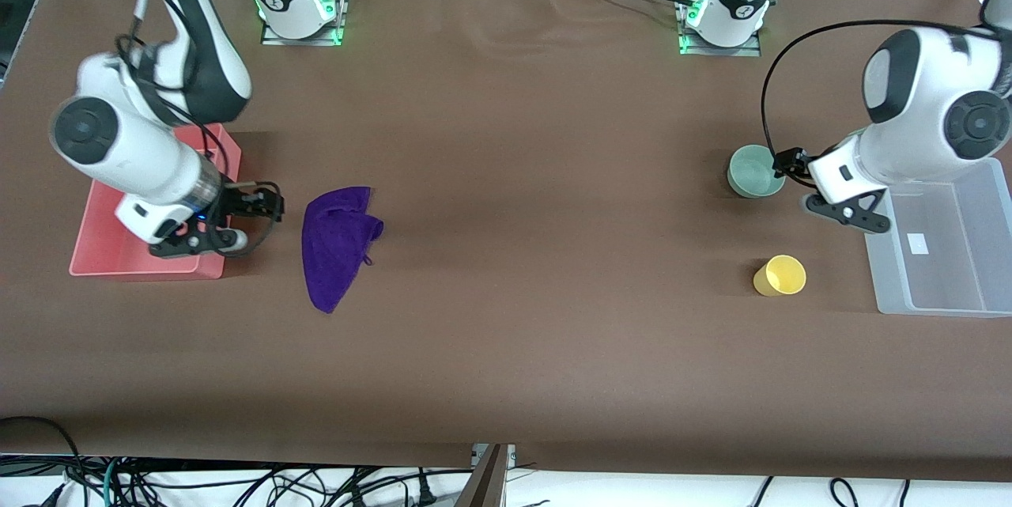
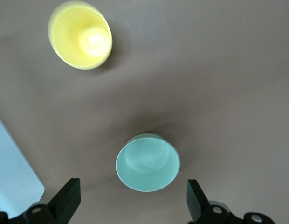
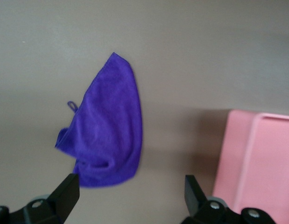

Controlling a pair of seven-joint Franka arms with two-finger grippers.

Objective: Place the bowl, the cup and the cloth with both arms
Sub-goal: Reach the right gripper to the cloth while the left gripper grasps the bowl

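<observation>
A pink tray sits on the brown tabletop near the edge at the right arm's end. A clear plastic bin sits near the edge at the left arm's end.

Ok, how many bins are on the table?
2: a pink bin at the right arm's end, partly under that arm, and a clear bin at the left arm's end. None looks hidden.

On the brown surface the purple cloth lies beside the pink tray, and the right hand is over the tray's edge. The left hand hangs between the green bowl and the clear bin. The yellow cup lies nearer the camera.
</observation>
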